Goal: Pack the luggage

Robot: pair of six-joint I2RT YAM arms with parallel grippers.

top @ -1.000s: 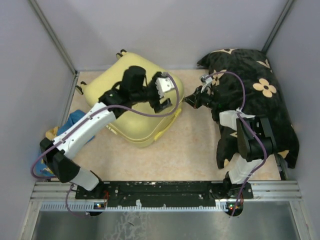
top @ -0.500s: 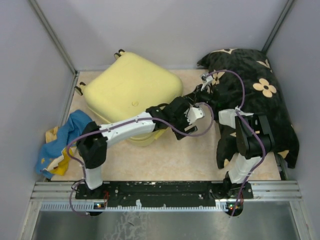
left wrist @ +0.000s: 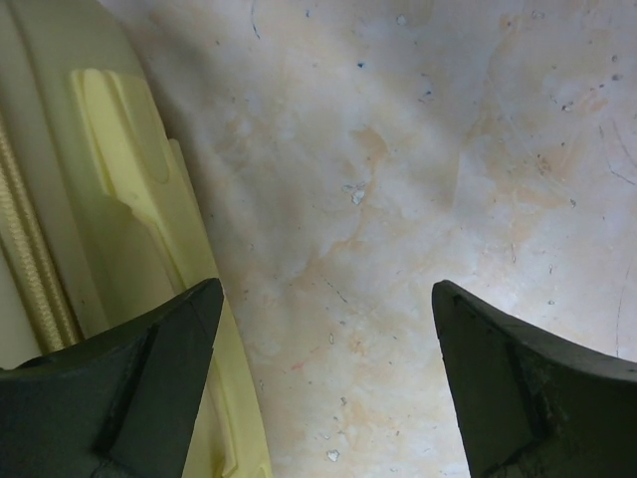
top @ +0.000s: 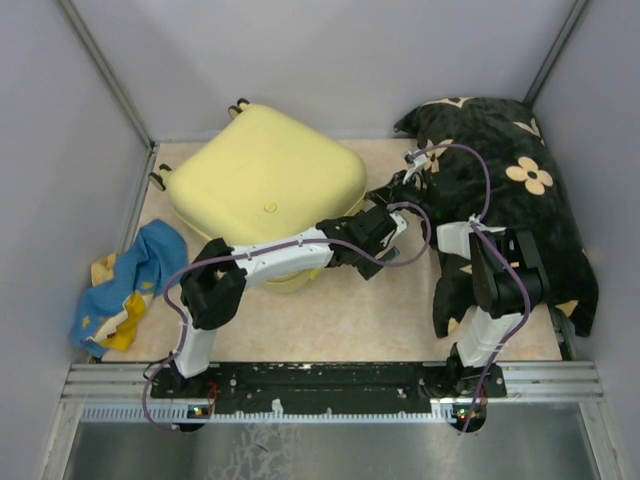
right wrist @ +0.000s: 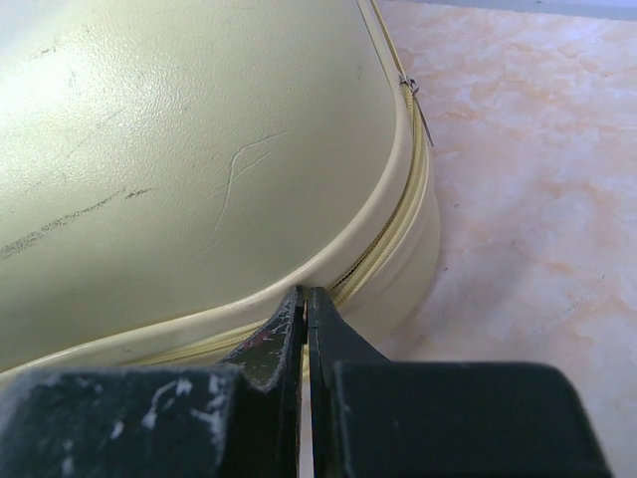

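The luggage (top: 265, 185) lies closed on the floor, pale yellow lid up. My left gripper (top: 390, 236) hangs low by its front right corner, open. In the left wrist view my left gripper (left wrist: 326, 289) frames bare floor, with the luggage's side (left wrist: 45, 199) and its yellow handle (left wrist: 119, 149) at the left. My right gripper (top: 383, 198) points at the luggage's right edge. In the right wrist view my right gripper (right wrist: 304, 297) is shut, with its tips against the zipper seam (right wrist: 393, 224) of the luggage (right wrist: 179, 129). A zipper pull (right wrist: 413, 92) shows farther along.
A big black cloth with beige flowers (top: 525, 195) lies at the right, under the right arm. A blue and yellow cloth (top: 125, 290) lies at the left by the wall. Grey walls close in the floor (top: 370, 310) on three sides.
My left arm has swung off the luggage's lid, down and to the right, to the floor by the front right corner, still open. The right arm has not moved.
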